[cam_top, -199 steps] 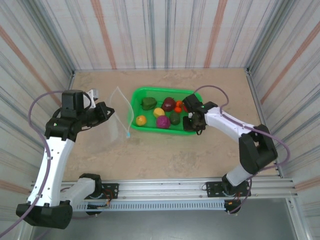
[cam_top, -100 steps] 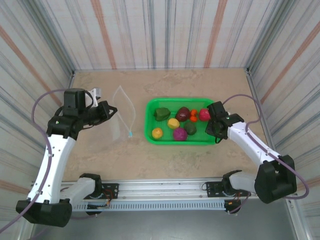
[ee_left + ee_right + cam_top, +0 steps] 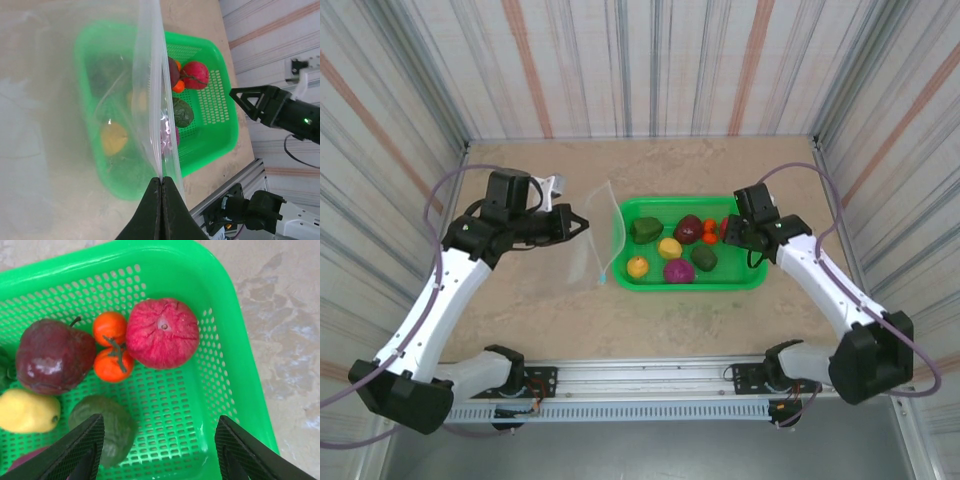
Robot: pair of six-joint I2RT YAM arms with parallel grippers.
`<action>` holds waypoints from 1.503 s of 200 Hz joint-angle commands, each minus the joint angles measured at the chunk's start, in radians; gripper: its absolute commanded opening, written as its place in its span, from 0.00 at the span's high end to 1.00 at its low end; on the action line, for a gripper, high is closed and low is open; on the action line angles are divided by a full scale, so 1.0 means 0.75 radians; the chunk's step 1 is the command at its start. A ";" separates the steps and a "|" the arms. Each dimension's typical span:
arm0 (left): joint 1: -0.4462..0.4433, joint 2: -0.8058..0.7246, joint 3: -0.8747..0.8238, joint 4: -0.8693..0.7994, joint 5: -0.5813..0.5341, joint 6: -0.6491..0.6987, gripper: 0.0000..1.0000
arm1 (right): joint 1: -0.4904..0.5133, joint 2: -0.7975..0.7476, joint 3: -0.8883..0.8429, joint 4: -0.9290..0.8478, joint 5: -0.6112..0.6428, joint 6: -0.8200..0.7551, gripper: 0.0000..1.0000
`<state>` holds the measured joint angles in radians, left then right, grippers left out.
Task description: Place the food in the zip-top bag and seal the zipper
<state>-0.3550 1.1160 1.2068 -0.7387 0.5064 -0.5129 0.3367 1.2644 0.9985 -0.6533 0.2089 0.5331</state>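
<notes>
The clear zip-top bag (image 3: 600, 238) hangs upright just left of the green mesh basket (image 3: 752, 281), and my left gripper (image 3: 582, 222) is shut on its edge. In the left wrist view the jaws (image 3: 161, 179) pinch two clear layers; the zipper (image 3: 151, 95) is a faint strip running away from them. The food lies in the basket: a dark green pepper (image 3: 643, 229), a maroon fruit (image 3: 688, 229), orange pieces (image 3: 709, 231), yellow ones (image 3: 669, 247), a purple one (image 3: 678, 270). My right gripper (image 3: 732, 232) hovers open over the basket's right end (image 3: 160, 419), above the pink-red fruit (image 3: 162, 333).
The basket's right rim (image 3: 235, 340) lies just beyond my right finger. A small blue piece (image 3: 602, 277) hangs at the bag's lower end. Striped walls close in three sides, and the metal rail (image 3: 650, 375) runs along the near edge.
The basket slid right a second ago. Since then my left arm has carried the bag right to the basket's left edge, and my right gripper has risen above the basket's right end.
</notes>
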 commanded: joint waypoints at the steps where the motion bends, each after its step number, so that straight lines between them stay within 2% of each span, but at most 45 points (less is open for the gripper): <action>1: -0.003 -0.007 0.009 0.036 0.033 0.003 1.00 | -0.049 0.123 0.086 0.022 -0.108 -0.047 0.38; 46: -0.002 -0.009 -0.012 0.042 0.037 0.010 1.00 | -0.075 0.379 0.266 -0.040 -0.015 -0.103 0.41; 62: -0.001 -0.013 -0.025 0.044 0.034 0.017 1.00 | -0.075 0.446 0.294 -0.055 0.014 -0.112 0.38; 123: 0.023 -0.032 -0.067 0.048 0.057 0.026 1.00 | -0.077 0.601 0.312 -0.040 0.034 -0.113 0.29; 219: 0.025 -0.055 -0.092 0.038 0.063 0.017 1.00 | -0.091 0.798 0.359 0.016 0.010 -0.132 0.26; 257: 0.025 -0.062 -0.100 0.033 0.062 0.010 1.00 | -0.092 0.756 0.337 0.047 0.034 -0.132 0.41; 276: 0.025 -0.068 -0.100 0.032 0.063 0.007 1.00 | -0.091 0.720 0.330 0.043 0.055 -0.132 0.58; 300: 0.025 -0.069 -0.095 0.026 0.062 0.007 1.00 | -0.091 0.653 0.315 0.031 0.078 -0.128 0.58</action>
<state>-0.3416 1.0874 1.1381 -0.7059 0.5320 -0.5125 0.2798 1.7985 1.2610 -0.6205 0.2321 0.4393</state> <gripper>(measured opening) 0.044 0.618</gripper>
